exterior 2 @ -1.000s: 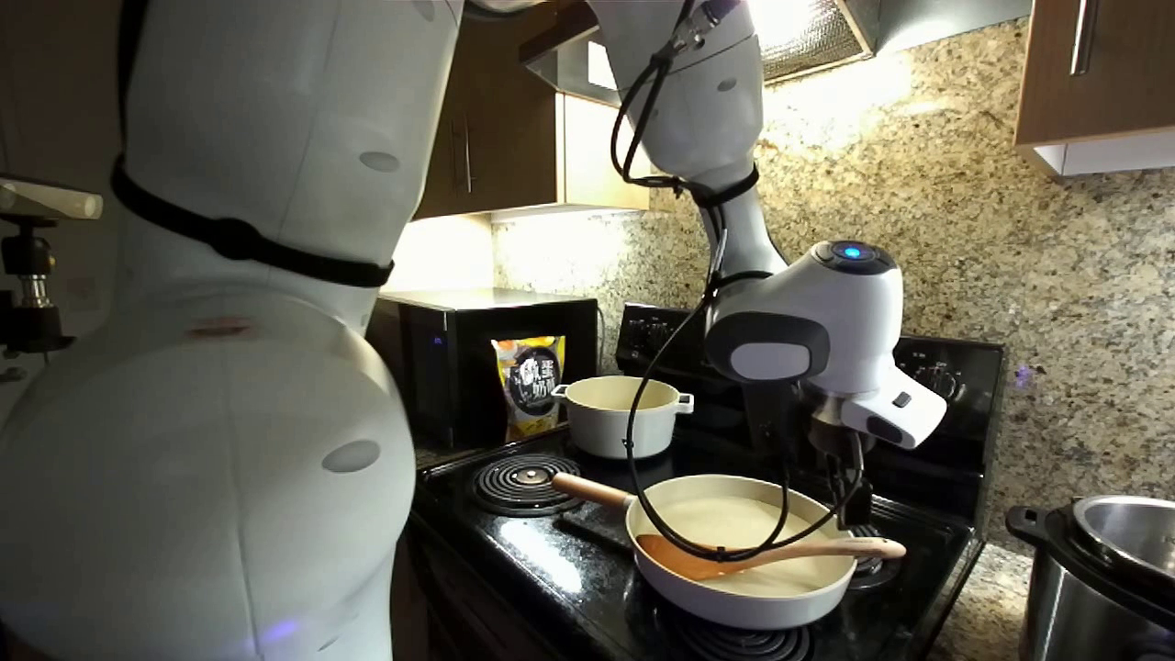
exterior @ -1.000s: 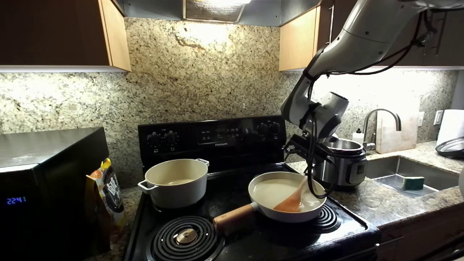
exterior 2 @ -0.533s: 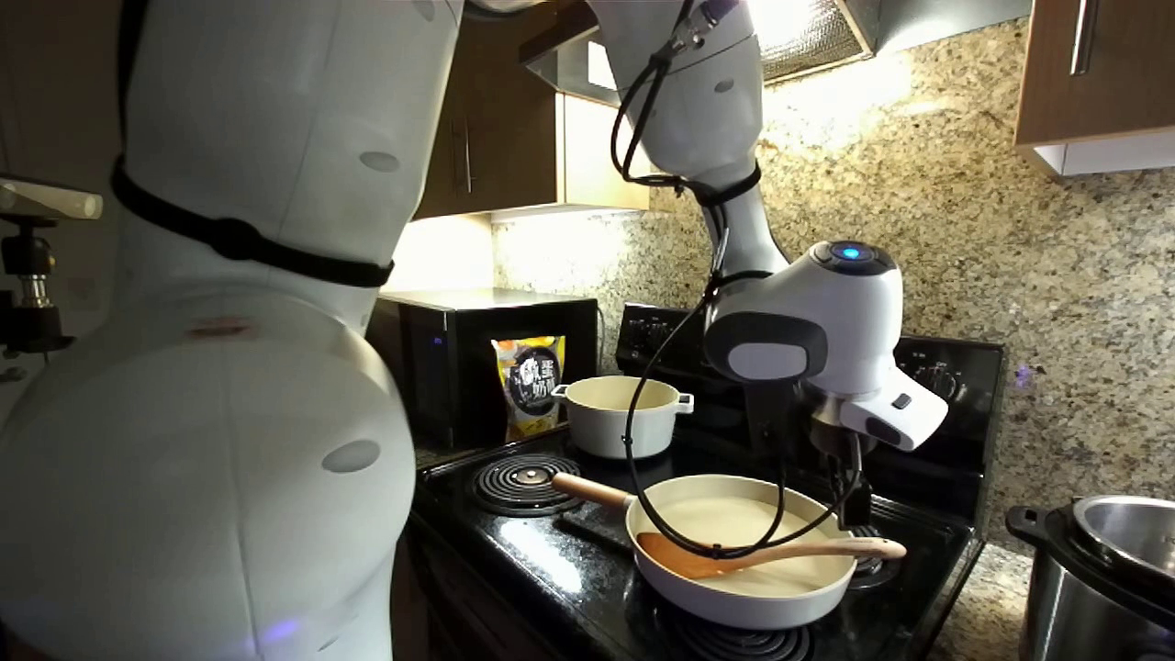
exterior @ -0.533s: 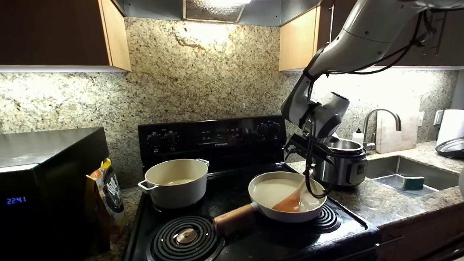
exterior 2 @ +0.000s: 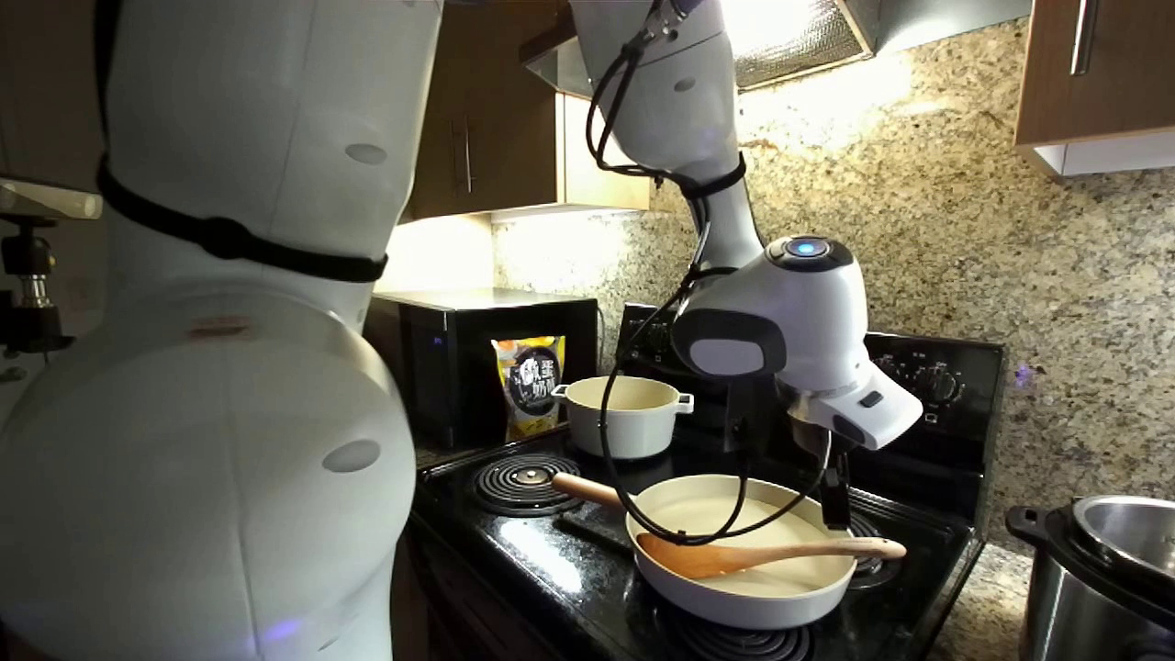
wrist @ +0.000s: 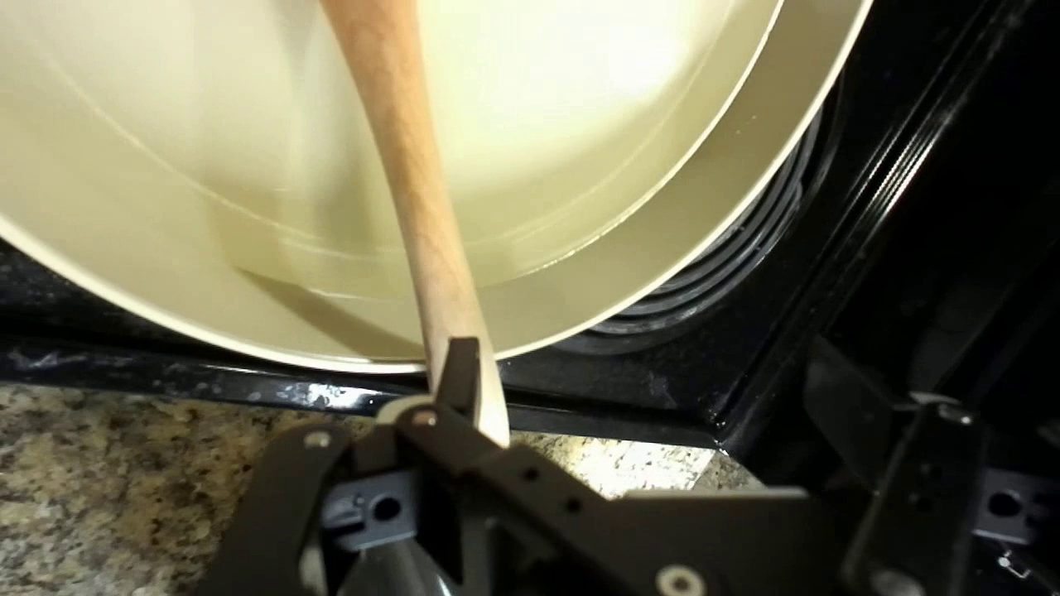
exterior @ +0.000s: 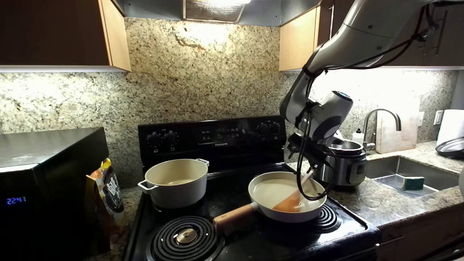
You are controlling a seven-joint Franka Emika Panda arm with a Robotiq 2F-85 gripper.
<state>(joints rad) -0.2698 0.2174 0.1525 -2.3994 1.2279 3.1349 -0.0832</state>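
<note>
While the gripper (wrist: 640, 364) takes up the bottom of the wrist view, its fingers (wrist: 461, 372) stand wide apart, nothing pinched between them. Wooden spoon (wrist: 406, 157) runs top centre to bottom centre; its handle passes under the finger at lower centre, not through the gap. Can't tell if finger and wood touch. Handle crosses the rim of the frying pan (wrist: 745, 141), just below centre of frame, presumably so the end overhangs, out of what looks like liquid (wrist: 538, 108). In an exterior view, spoon's wide end (exterior: 290, 203) lies in the pan, lower right of centre. White pot (exterior: 181, 195) sits left of that, probably over a burner it hides. Multicooker (exterior: 357, 174) stands behind the gripper at right; sponge (exterior: 413, 183) in the sink (exterior: 386, 168), far right. In an exterior view, gripper hangs right of centre, just above the spoon's handle end (exterior 2: 877, 548), which juts past the rim. Cable (exterior 2: 603, 425) loops down before the pan, strapped higher up to the arm (exterior 2: 684, 119), likely for slack control. Snack bag (exterior 2: 532, 386) stands upright by the microwave (exterior 2: 473, 386), mid-left, maybe leaning on it for support.
</note>
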